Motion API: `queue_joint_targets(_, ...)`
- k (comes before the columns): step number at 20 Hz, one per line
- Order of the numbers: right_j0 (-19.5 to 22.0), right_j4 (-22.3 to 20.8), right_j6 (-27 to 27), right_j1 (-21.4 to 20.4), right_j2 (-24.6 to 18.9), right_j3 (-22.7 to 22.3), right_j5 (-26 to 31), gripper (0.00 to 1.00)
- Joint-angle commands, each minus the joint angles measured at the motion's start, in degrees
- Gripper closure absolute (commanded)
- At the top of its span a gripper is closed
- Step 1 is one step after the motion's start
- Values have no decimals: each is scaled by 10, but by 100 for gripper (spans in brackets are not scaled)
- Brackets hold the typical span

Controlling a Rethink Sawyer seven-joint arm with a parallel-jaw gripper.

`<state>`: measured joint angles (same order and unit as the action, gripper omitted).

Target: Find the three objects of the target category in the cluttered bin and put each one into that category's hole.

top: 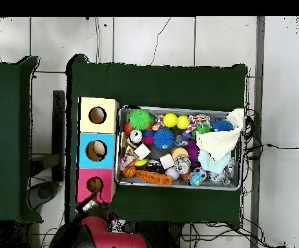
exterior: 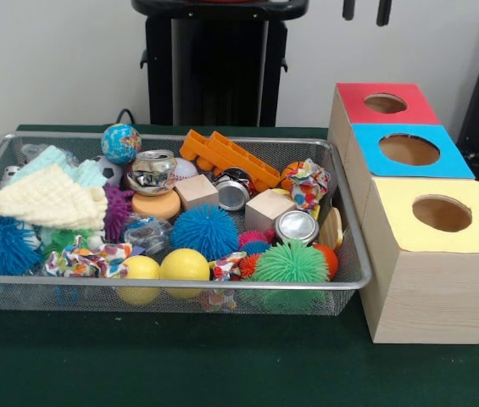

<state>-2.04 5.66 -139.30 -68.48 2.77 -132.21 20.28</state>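
Observation:
The wire mesh bin (exterior: 351, 280) stands on the green table, full of clutter; it also shows in the overhead view (top: 181, 186). A small orange basketball lies half hidden behind a patterned cloth scrap at the bin's far right; from above the basketball (top: 129, 172) lies in the corner nearest the red box. No animal toy is clear to see. The red-panelled box's hole (exterior: 385, 103) (top: 95, 184) is beside the bin. My gripper (exterior: 366, 10) hangs above the red box, open and empty. Only its tips show.
The blue-panelled box (exterior: 409, 150) and the yellow-panelled box (exterior: 441, 214) stand in a row with the red one, right of the bin. The bin also holds spiky balls, yellow balls, wooden cubes, crushed cans, an orange block and a pale cloth (exterior: 40, 203).

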Motion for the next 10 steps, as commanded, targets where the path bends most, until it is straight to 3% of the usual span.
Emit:
queue_joint_targets(1,104,-61,69,92,-52,72,-34,0)
queue_joint_targets(7,215,-223,146,202,-95,124,-114,0)
queue_joint_targets(10,241,-306,157,234,-96,166,-121,0)
